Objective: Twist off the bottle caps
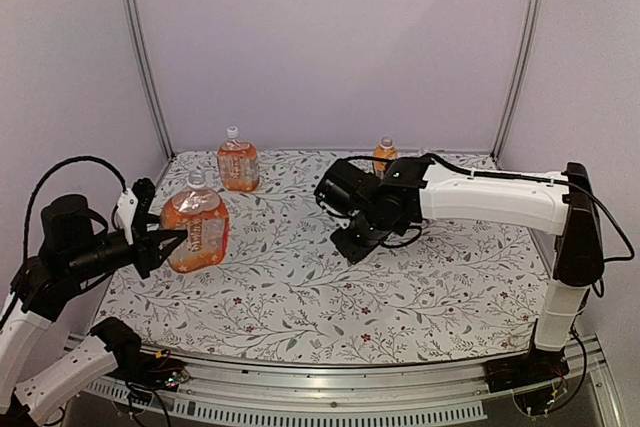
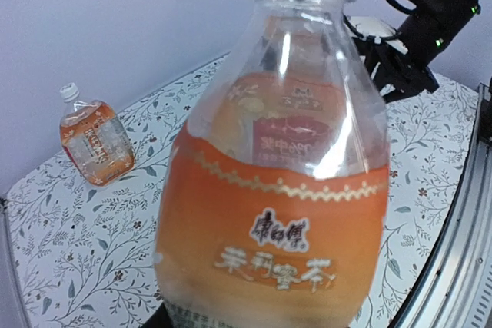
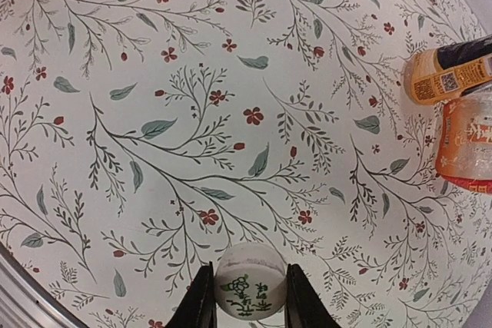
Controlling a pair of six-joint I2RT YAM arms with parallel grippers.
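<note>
One white cap [image 3: 247,291] is off its bottle. It sits between the two fingers of the right gripper [image 3: 246,302], well above the flowery table [image 3: 192,113], near the middle. The jaws are a little apart, only as wide as the cap, and they press it from both sides.

I think it came from the big bottle [image 2: 284,190]. The top of that bottle's neck looks bare, with just a white ring around it. The left gripper [image 1: 165,239] holds it at the left side of the table, with its jaws clamped on the bottle's lower half.

So one cap looks done, and more are left. The back bottle [image 1: 238,165] has its cap [image 1: 232,133] on. Another cap [image 1: 386,143] is on a bottle at the back, just behind the right arm. The right wrist view shows a dark-label bottle [image 3: 450,74] touching a red-label bottle [image 3: 467,144]. Their tops are cut off, so I cannot tell about those caps.
</note>
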